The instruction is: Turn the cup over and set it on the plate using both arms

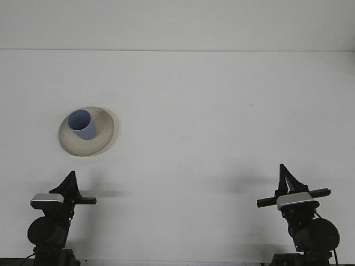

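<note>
Blue cup (82, 124) upright, mouth up, on the beige plate (102, 138) at table's left.

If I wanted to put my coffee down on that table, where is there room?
Nearly anywhere. The table is bare right of the plate up to its far edge, and between the two grippers. Only the plate is taken: the blue cup stands on it.
</note>
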Controlling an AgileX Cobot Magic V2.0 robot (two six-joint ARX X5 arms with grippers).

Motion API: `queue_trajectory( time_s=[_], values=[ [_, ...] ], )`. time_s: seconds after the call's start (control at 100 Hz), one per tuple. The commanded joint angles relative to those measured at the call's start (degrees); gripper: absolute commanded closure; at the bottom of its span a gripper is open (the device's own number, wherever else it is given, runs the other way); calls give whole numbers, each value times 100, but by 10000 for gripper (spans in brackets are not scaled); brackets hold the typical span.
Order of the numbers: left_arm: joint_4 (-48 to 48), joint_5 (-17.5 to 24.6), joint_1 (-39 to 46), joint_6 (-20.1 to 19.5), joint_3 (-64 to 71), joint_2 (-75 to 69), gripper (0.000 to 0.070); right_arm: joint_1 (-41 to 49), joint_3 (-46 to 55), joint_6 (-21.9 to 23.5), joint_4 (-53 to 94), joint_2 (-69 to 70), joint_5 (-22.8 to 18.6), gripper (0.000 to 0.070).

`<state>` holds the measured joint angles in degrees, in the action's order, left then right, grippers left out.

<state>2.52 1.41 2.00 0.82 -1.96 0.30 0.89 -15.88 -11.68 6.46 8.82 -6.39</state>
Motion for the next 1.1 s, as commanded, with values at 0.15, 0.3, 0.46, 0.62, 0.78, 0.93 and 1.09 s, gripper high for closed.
queue_trajectory(
  time_s=[0.15,0.3,0.46,0.62,0.78,0.93,1.09],
  values=[
    [57,-33,2,4,116,-11,685,7,1045,-358,-256,-872,205,700],
    [48,-33,2,4,116,-7,685,0,1512,-492,-739,-876,262,700],
    [50,-33,2,4,111,-9,685,0,1515,-472,-780,-876,343,700],
    [55,-31,2,4,111,-11,685,2,1512,-470,-778,-876,348,700],
    [57,-33,2,4,109,-11,685,0,1515,-468,-778,-876,343,700],
    [55,-33,2,4,109,-11,685,2,1512,-468,-778,-876,343,700],
    [55,-33,2,4,109,-11,685,2,1512,-468,-778,-876,343,700]
  ],
)
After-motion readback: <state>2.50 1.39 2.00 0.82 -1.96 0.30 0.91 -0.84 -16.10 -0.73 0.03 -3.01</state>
